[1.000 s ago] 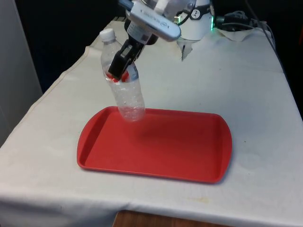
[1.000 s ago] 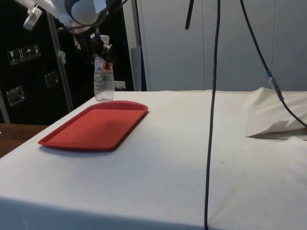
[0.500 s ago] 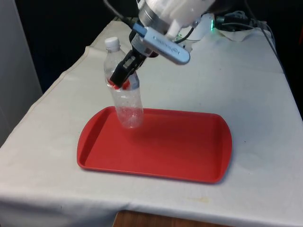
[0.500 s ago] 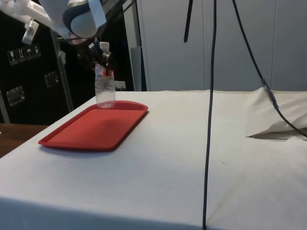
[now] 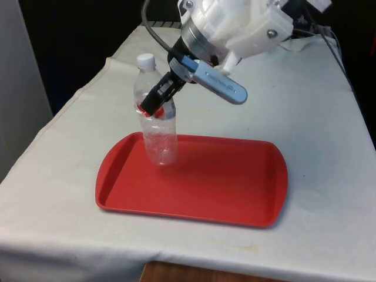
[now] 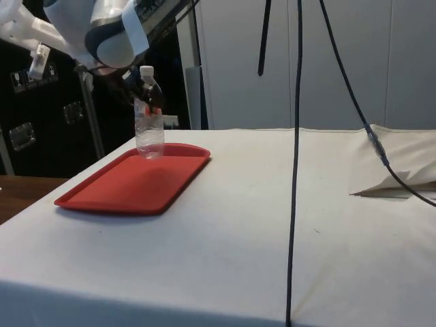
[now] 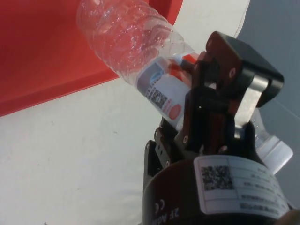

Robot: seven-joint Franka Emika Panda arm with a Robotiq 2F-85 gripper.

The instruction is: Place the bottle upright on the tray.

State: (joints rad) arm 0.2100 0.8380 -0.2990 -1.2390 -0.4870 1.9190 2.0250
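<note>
Evidently at the set-down step: gripper (image 5: pixel 155 101) clamped across the label band of the clear bottle (image 5: pixel 157 126), white cap (image 5: pixel 145 59) just above and beyond the fingers, body hanging below them. Close to upright now, leaning only slightly. Base low over the far corner of the red tray (image 5: pixel 235 194), directly beneath the gripper; cannot tell whether touching the tray floor or just above it, though the side view puts the bottle (image 6: pixel 149 126) down near the tray (image 6: pixel 122 187) rim. Next, judged from this: straighten the last bit of lean, ease down until the base sits flat, then part the fingers and lift clear without nudging the neck. Appears empty, so likely light and easy to topple. Nothing else on the tray; white-clothed tabletop (image 5: pixel 317 123) around it.
</note>
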